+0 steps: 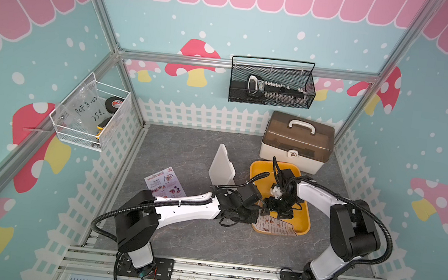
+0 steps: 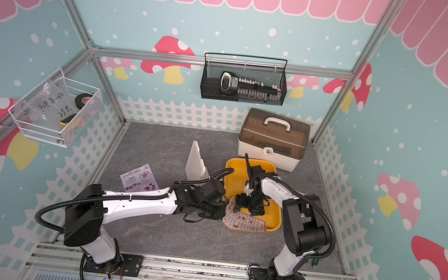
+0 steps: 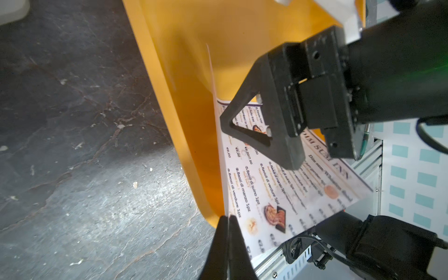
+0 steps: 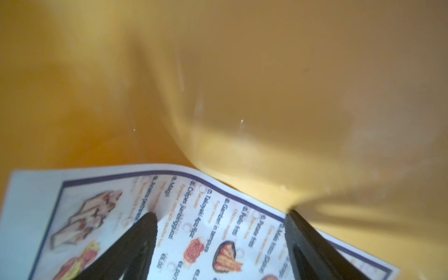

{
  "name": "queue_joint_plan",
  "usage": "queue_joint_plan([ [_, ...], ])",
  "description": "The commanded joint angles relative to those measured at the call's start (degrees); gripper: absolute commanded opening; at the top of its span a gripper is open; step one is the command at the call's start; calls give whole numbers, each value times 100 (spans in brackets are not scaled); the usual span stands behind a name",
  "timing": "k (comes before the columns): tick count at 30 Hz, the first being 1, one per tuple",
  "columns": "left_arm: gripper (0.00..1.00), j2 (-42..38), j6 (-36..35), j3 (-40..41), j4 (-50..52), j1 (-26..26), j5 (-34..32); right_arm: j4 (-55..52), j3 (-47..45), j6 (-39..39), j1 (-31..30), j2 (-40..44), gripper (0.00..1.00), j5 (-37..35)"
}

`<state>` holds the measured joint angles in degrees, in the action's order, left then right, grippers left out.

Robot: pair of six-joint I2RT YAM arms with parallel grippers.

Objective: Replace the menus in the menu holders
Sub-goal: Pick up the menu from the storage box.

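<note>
The white "Dim Sum Inn" menu (image 1: 276, 225) (image 2: 245, 222) lies in the near end of the yellow tray (image 1: 263, 171), its left edge curled up. My left gripper (image 3: 228, 218) (image 1: 259, 212) is shut on that raised edge of the sheet (image 3: 278, 194) at the tray's corner. My right gripper (image 4: 220, 214) (image 1: 279, 211) hangs open just above the same menu (image 4: 97, 194), fingers spread and holding nothing. The pinkish "Special Menu" (image 1: 164, 182) (image 2: 139, 178) lies flat on the table to the left. The white menu holder (image 1: 223, 165) (image 2: 197, 160) stands upright between it and the tray.
A beige toolbox with a brown lid (image 1: 297, 140) stands behind the tray. A black mesh basket (image 1: 272, 84) hangs on the back wall and a white wire basket (image 1: 90, 117) on the left wall. The grey tabletop (image 1: 177, 236) spreads in front of the arms.
</note>
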<state>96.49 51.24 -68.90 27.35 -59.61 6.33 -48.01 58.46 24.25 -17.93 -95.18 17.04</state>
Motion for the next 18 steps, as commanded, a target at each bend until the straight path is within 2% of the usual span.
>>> queue_joint_plan([
  [1,4,-349,119,-102,19,54,-193,-4,467,160,150,486,90,-602],
  [6,4,-523,-41,-477,68,115,-507,-147,1192,322,427,1209,95,-921],
  [10,3,-629,-185,-817,-149,131,-1011,-89,1396,630,484,1775,98,-687],
  [16,3,-498,-353,-1433,-600,236,-1578,505,1119,1797,479,2710,99,214],
  [18,4,-441,-386,-1565,-743,299,-1717,866,902,2360,488,3071,98,292],
])
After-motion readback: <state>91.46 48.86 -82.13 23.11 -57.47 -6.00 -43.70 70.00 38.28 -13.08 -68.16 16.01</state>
